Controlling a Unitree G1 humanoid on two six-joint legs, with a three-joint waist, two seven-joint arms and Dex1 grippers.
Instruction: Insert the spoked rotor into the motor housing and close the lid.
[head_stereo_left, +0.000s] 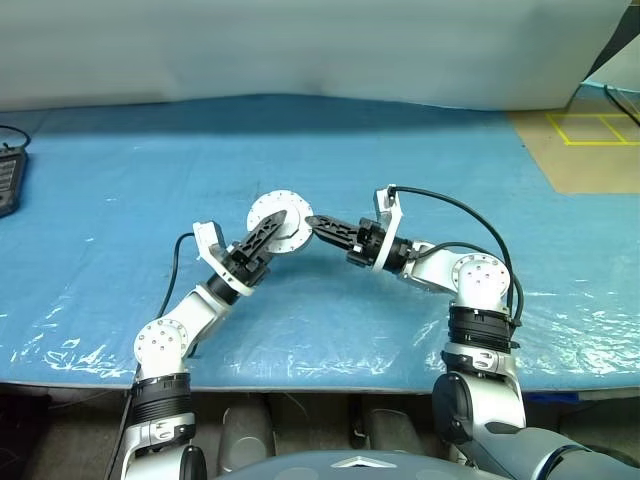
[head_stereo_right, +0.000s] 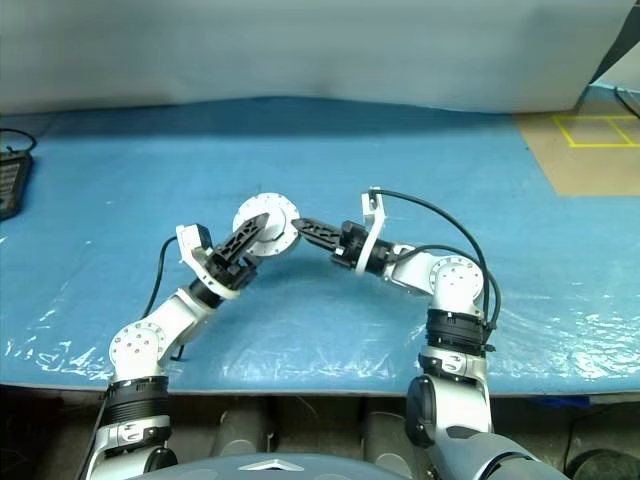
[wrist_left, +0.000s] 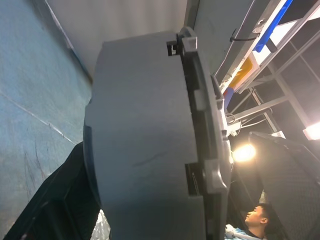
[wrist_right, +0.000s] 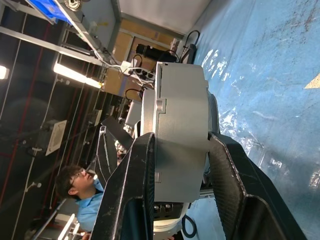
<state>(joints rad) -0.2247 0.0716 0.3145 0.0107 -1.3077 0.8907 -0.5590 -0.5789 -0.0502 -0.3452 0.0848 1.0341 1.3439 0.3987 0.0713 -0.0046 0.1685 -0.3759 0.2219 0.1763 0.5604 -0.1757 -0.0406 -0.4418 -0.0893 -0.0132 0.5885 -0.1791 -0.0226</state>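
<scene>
**Both grippers meet on the motor housing above the tabletop**

Head views: the motor housing (head_stereo_left: 279, 222), a round grey puck showing a pale face with small holes around its rim, is held up off the blue-covered tabletop (head_stereo_left: 120, 180), near its middle. The left gripper (head_stereo_left: 262, 236) reaches up to it from the left with its fingers spread wide across the disc. The right gripper (head_stereo_left: 318, 224) comes in level from the right, its tips at the puck's right edge. Open blue surface lies all around the pair. A dark device (head_stereo_left: 8, 178) sits at the far left edge of the tabletop, well apart, and a brown patch with yellow lines (head_stereo_left: 585, 140) lies at the tabletop's back right. The tabletop's near edge runs just below both elbows.

Left wrist view: the housing (wrist_left: 145, 140) is seen edge-on, its grey side wall very close, with notched tabs along one rim.

Right wrist view: the two black fingers (wrist_right: 130, 195) are clamped on the housing's (wrist_right: 180, 135) side wall, one on each flat face. A person (wrist_right: 82, 192) in a blue top sits in the background.
</scene>
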